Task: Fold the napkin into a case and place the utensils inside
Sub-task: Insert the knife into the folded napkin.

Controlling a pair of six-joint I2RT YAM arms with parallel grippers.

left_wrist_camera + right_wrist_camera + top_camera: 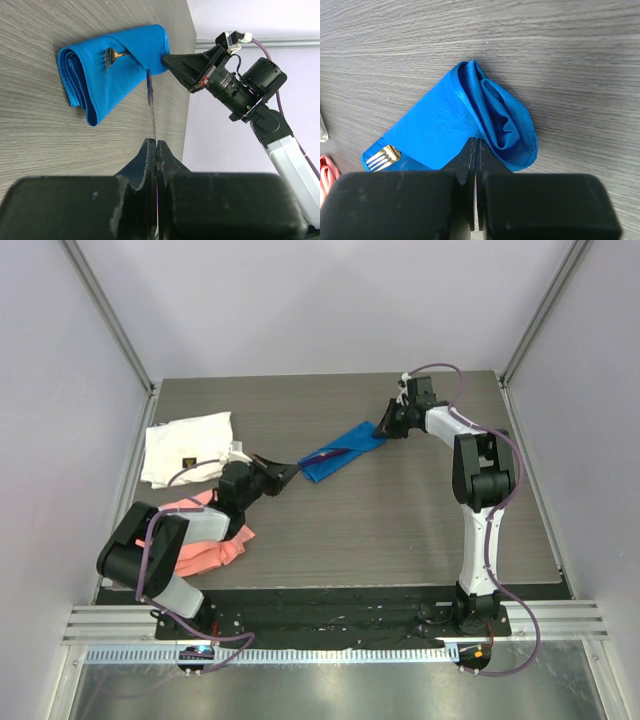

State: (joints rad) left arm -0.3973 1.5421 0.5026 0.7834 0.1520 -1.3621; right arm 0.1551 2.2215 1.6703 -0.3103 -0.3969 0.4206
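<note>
The blue napkin is folded into a narrow case point(352, 447) at the table's middle back, also in the left wrist view point(115, 75) and the right wrist view point(435, 122). The tan fork tines point(110, 55) stick out of it point(381, 157); the green handle is hidden inside. My left gripper point(289, 474) is shut point(157, 143) on the purple utensil point(151, 102), whose far tip lies at the case's diagonal fold point(327, 452). My right gripper point(384, 427) is shut point(476, 141), tips touching the case's right end point(165, 58). No cloth shows between its jaws.
A white cloth with a small dark label point(185, 448) lies at the back left. A salmon-pink cloth point(208, 540) lies under the left arm; its edge also shows in the right wrist view point(325, 172). Frame posts stand at the back corners.
</note>
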